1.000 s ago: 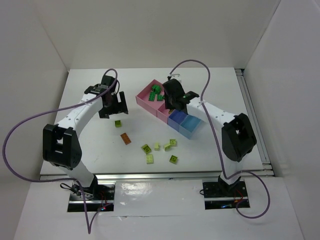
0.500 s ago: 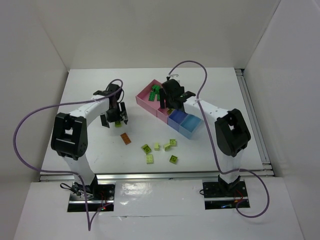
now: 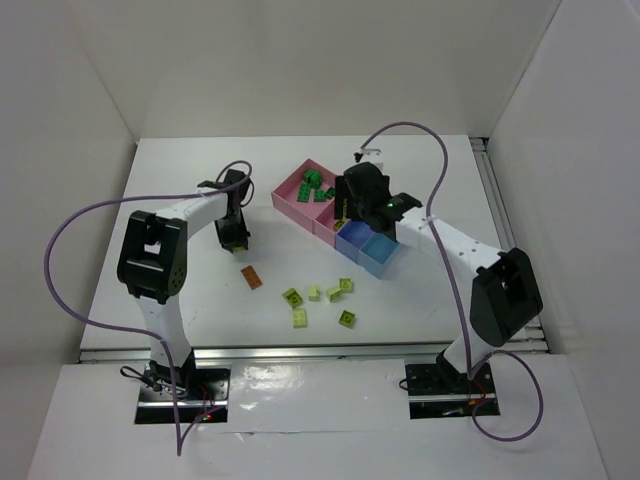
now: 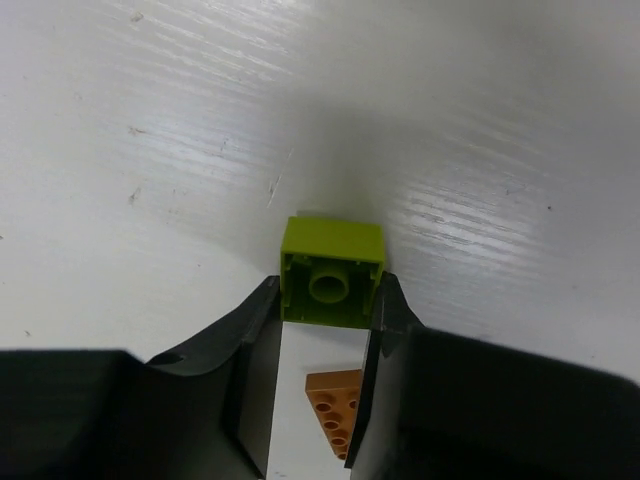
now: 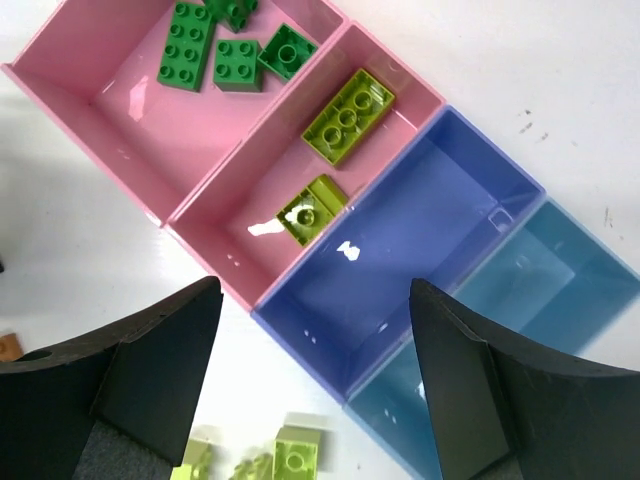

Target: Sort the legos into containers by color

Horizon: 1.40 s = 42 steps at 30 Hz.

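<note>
Lime square hollow-bottomed brick (image 4: 333, 284) pinched in left claw (image 4: 330, 298).

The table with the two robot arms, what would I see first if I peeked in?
The bright row of bins at the far middle of the table stands out first, with dark green bricks in the end pink one and lime bricks in the next pink one. Then you'd spot the left claw pinching an upside-down lime brick, while the right claw hangs open above the bins.

Bricks partly sorted
The end pink bin (image 5: 110, 100) holds dark green bricks (image 5: 188, 45); the next pink bin (image 5: 262, 175), two lime bricks (image 5: 348, 115).
</note>
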{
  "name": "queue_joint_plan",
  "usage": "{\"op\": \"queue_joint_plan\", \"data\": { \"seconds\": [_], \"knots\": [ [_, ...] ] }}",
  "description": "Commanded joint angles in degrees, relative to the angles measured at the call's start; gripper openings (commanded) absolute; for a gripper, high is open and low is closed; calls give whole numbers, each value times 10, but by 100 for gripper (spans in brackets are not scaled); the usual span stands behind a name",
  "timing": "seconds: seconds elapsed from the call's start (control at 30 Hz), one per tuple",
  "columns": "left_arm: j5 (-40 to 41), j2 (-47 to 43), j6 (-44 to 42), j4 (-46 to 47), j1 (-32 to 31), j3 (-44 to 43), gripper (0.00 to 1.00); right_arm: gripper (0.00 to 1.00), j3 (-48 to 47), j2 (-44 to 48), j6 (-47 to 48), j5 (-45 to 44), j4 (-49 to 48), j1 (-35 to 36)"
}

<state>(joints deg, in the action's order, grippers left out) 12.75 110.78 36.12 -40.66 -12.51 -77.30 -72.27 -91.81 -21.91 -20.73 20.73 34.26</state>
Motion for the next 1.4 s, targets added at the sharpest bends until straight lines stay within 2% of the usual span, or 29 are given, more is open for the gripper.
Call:
{"op": "queue_joint_plan", "data": {
  "seconds": [0.0,0.03,0.13,0.33,0.47,0.6,0.67,0.73,0.8,0.87,0.9,0.93,1.03,1.1,1.23,1.37],
  "knots": [
    [6,-19,-18,-1,-1,-25,29,83,19,45,-20,-16,15,4],
    [-9,-28,-32,-1,-7,-30,26,83,27,51,-25,-16,20,4],
    [-50,-67,-59,-1,-13,-45,26,83,41,73,-30,-16,27,4],
    [-145,-97,-82,1,-98,-117,27,83,59,123,-42,-64,45,-2],
    [-177,-52,-67,1,-149,-197,27,83,94,161,-75,-90,63,-2],
    [-171,18,-55,1,-196,-282,28,83,134,218,-90,-98,86,-2],
    [-163,63,-49,-7,-202,-335,30,83,160,248,-90,-52,92,-2],
    [-157,114,-49,-17,-216,-395,32,83,178,269,-81,-8,99,-2],
    [-142,150,-43,-44,-222,-438,39,83,213,284,-76,38,99,11],
    [-142,194,-43,-62,-222,-493,44,83,244,307,-97,44,106,24],
    [-142,204,-43,-76,-222,-507,56,83,253,314,-116,44,113,35],
    [-136,211,-43,-81,-222,-519,63,83,261,320,-123,44,113,35],
    [-136,211,-43,-81,-222,-527,78,83,279,329,-123,61,113,58],
    [-155,195,-48,-87,-222,-527,79,83,284,329,-89,88,107,70],
    [-162,122,-68,-93,-222,-490,79,82,298,304,-59,140,86,141],
    [-120,30,-80,-93,-222,-432,79,83,318,288,-45,172,69,200]
  ]
}}
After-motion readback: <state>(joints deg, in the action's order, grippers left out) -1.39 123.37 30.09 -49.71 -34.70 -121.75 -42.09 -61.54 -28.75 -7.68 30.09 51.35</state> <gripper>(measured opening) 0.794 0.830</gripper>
